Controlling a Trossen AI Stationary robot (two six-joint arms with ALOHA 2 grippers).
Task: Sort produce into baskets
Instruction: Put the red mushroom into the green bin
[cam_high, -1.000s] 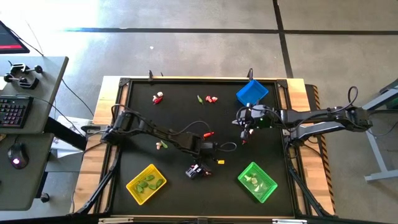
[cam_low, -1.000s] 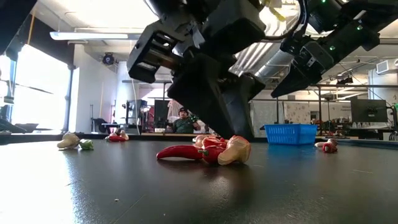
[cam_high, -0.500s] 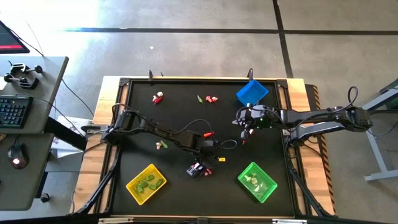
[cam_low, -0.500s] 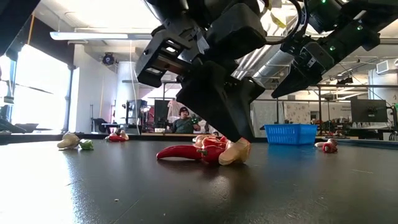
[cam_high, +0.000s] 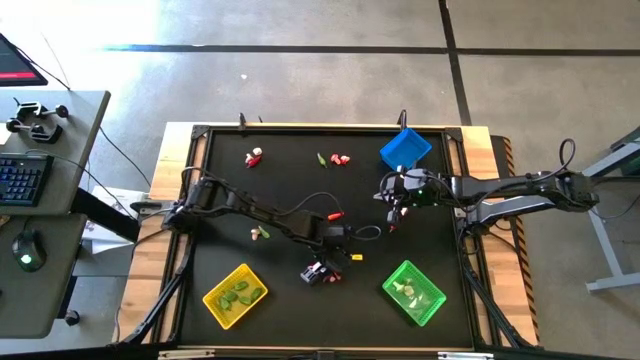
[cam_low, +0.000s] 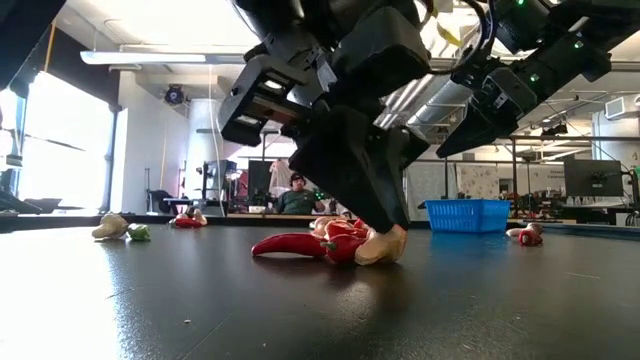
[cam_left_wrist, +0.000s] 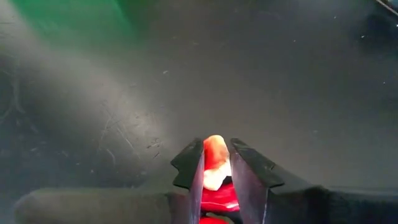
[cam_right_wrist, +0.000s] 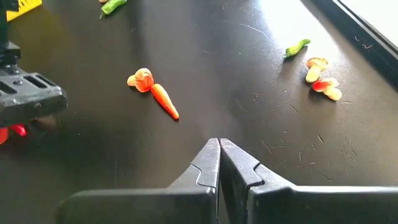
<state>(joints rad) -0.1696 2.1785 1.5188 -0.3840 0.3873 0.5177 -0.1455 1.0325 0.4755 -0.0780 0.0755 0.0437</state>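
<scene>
From above I count three baskets: the yellow basket (cam_high: 235, 295) near the table's front-left corner with green pods in it, the green basket (cam_high: 414, 292) near the front-right corner, and the blue basket (cam_high: 405, 149) at the far edge, right of centre.

My left gripper (cam_high: 318, 272) is down near the middle of the front half, but overhead it only reads as a dark clump with red beside it. The left wrist camera settles it: the fingers are clamped on a whitish-pink bulb (cam_left_wrist: 213, 163), red pieces just under it. The low camera shows that bulb (cam_low: 381, 246) touching the table against a red chili (cam_low: 290, 243).

My right gripper (cam_high: 391, 217) hovers right of centre, fingers pressed together on nothing. Its wrist camera picks out loose produce: one orange carrot-like piece (cam_right_wrist: 155, 91), two green pods (cam_right_wrist: 296, 47), and two pale-and-red pieces (cam_right_wrist: 322, 78) near the far edge.
</scene>
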